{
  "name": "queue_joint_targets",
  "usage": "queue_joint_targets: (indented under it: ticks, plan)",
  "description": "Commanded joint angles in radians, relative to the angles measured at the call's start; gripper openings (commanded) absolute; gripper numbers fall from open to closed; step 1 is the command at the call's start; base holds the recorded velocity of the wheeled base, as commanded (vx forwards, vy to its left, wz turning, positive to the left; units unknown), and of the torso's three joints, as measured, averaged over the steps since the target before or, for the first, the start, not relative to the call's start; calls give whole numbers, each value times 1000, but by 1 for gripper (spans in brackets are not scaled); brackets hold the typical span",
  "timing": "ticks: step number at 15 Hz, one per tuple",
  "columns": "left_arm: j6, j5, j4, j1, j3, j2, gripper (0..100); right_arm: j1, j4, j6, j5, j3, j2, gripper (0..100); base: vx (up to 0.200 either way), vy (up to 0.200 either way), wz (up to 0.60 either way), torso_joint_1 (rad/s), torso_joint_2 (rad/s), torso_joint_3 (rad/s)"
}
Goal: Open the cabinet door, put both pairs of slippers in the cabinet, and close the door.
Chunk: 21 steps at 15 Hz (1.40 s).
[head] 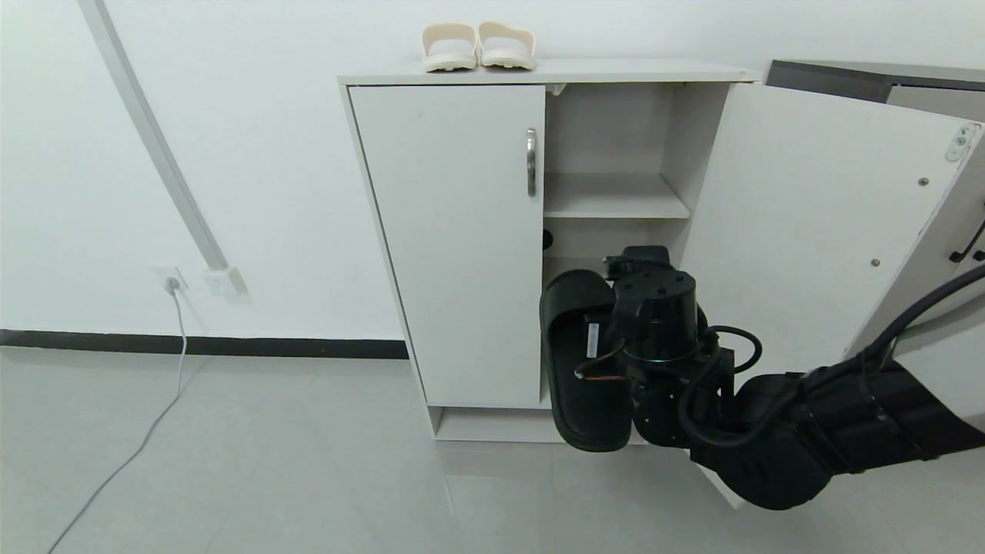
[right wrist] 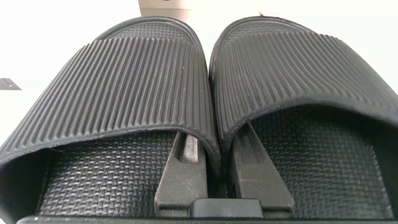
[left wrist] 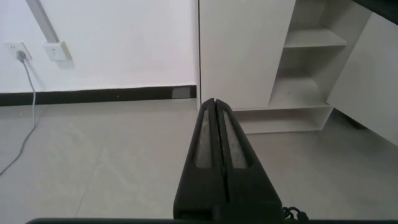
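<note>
right gripper [right wrist: 214,146] clamps the black slippers [head: 582,362] before the open cabinet [head: 446,231]; cream slippers [head: 478,46] sit at its top's rear edge; left gripper [left wrist: 216,109] closed.

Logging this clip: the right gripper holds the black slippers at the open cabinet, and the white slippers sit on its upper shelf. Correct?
Not quite. The white slippers sit on top of the cabinet, not on its shelf, as the head view shows. The rest holds.
</note>
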Motion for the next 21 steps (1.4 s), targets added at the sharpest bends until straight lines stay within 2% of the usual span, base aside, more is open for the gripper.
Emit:
queue_joint_targets:
  ticks: [1, 9, 12, 21]
  plan:
    - [-2, 1, 0, 0, 0, 3, 0, -5, -1, 1, 1, 2, 17, 0, 0, -200, 0, 2, 2, 7]
    - [-10, 2, 0, 0, 0, 3, 0, -25, -8, 32, 16, 9, 82, 0, 0, 0, 0, 0, 0, 0]
    - [-10, 2, 0, 0, 0, 3, 0, -16, -77, 29, 73, 23, 132, 0, 0, 0, 0, 0, 0, 0]
    - [-8, 2, 0, 0, 0, 3, 0, -16, -100, 26, 73, 22, 183, 0, 0, 0, 0, 0, 0, -7]
